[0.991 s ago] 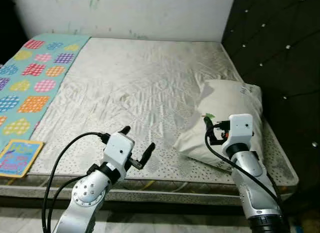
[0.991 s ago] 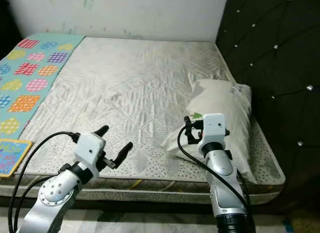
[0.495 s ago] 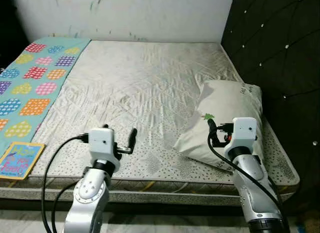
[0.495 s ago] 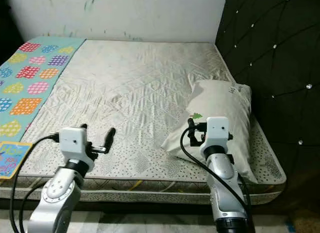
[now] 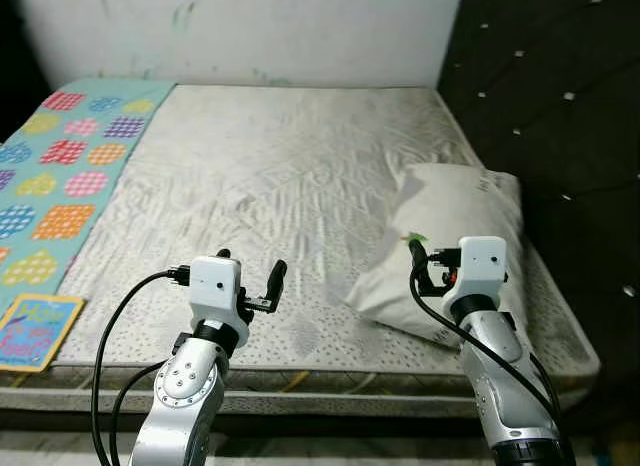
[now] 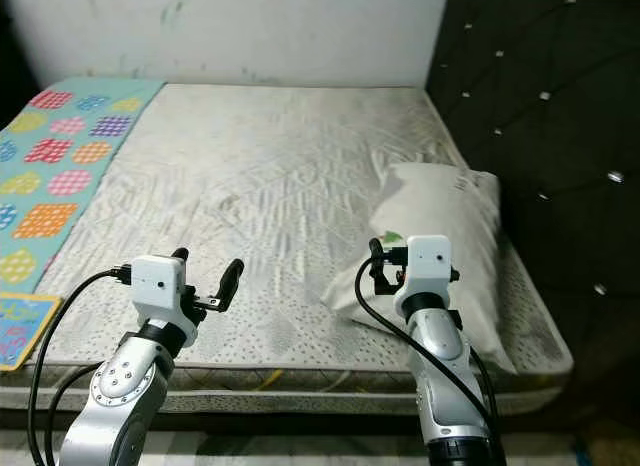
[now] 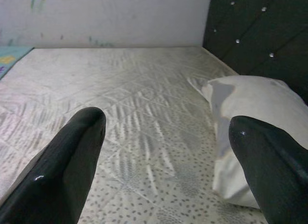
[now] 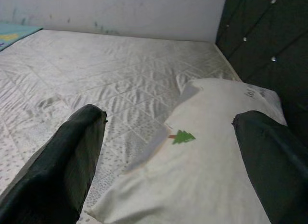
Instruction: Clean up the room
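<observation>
At the right side of the mattress (image 5: pixel 270 176), near the dark tufted headboard (image 5: pixel 560 106): white pillow (image 5: pixel 455 226) w/ small green tree mark (image 8: pixel 182 136), lying askew, one corner hanging toward the front edge. Likely the thing to tidy, judging from the task; probably needs squaring up against the headboard.

Right gripper (image 8: pixel 168 152) poised just short of the pillow's near corner, fingers spread wide, nothing held; framing the pillow in the wrist view, so lined up for a grab, not yet touching as far as can be told. Left gripper (image 7: pixel 166 152) low over the mattress front edge, well apart from the pillow, fingers also spread, empty; prob. kept ready as a second hand for the other pillow end.

Room to move: wide bare mattress between the grippers and the back wall (image 5: pixel 250 31), plenty of slack to slide the pillow. Tight on the right — headboard close beside the pillow. On the far left, patterned blanket (image 5: pixel 50 176) along the mattress side, and a colourful book or card (image 5: pixel 28 331) at the front left corner, near the edge; could slip off if bumped.
</observation>
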Motion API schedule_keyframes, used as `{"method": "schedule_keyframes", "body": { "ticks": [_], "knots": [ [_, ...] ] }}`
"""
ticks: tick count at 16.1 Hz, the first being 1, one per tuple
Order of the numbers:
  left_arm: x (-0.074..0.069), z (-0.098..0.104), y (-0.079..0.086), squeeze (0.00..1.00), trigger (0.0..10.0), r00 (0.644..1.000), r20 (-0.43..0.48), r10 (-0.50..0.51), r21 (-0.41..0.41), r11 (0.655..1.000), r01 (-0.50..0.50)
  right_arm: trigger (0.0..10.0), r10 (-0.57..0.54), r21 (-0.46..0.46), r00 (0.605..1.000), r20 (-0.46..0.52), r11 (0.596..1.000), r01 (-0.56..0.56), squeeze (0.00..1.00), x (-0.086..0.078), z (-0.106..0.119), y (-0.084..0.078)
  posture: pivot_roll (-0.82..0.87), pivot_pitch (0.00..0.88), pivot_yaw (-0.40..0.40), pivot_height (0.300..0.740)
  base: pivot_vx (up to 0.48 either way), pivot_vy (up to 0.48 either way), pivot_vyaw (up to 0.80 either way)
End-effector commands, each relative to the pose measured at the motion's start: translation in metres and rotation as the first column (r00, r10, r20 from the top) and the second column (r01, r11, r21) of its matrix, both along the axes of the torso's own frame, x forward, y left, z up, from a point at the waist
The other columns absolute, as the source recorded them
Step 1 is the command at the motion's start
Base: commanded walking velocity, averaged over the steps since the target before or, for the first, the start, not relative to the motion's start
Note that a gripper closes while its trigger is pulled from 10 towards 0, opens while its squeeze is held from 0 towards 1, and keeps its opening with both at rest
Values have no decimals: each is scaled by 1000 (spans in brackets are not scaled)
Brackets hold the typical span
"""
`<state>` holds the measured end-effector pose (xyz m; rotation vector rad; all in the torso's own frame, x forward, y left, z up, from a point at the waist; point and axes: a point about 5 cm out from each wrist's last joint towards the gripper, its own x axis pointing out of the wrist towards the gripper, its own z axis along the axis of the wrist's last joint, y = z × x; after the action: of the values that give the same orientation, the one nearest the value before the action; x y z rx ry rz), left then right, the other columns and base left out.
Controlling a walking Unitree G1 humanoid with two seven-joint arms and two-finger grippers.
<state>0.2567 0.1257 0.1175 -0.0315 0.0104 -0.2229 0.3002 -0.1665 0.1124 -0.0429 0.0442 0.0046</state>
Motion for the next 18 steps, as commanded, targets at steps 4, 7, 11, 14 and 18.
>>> {"method": "schedule_keyframes", "body": {
  "ticks": [4,7,11,14,18],
  "knots": [
    [1,0,1,0,10000,1000,-15,-3,-19,1000,3,10000,-3,-5,1000,9,1000,3,0,0,3,-3,-69,81,7,740,130,0,0],
    [2,-2,1,0,10000,1000,-26,-6,-7,1000,5,10000,1,-8,1000,10,1000,-1,0,1,3,-2,-71,78,9,740,86,0,0],
    [3,-1,1,0,10000,1000,-21,-14,-8,1000,14,10000,-14,-23,1000,7,1000,14,0,-1,1,-8,-76,74,13,740,63,0,0],
    [4,-1,-2,0,10000,999,-22,-24,2,1000,24,10000,-19,-16,1000,9,1000,19,0,1,2,-9,-76,68,14,740,172,0,-163],
    [4,-1,-2,0,10000,999,-16,-28,3,1000,29,10000,-10,-21,1000,14,1000,10,0,2,3,-7,-75,59,10,740,309,0,-469]
  ]
}}
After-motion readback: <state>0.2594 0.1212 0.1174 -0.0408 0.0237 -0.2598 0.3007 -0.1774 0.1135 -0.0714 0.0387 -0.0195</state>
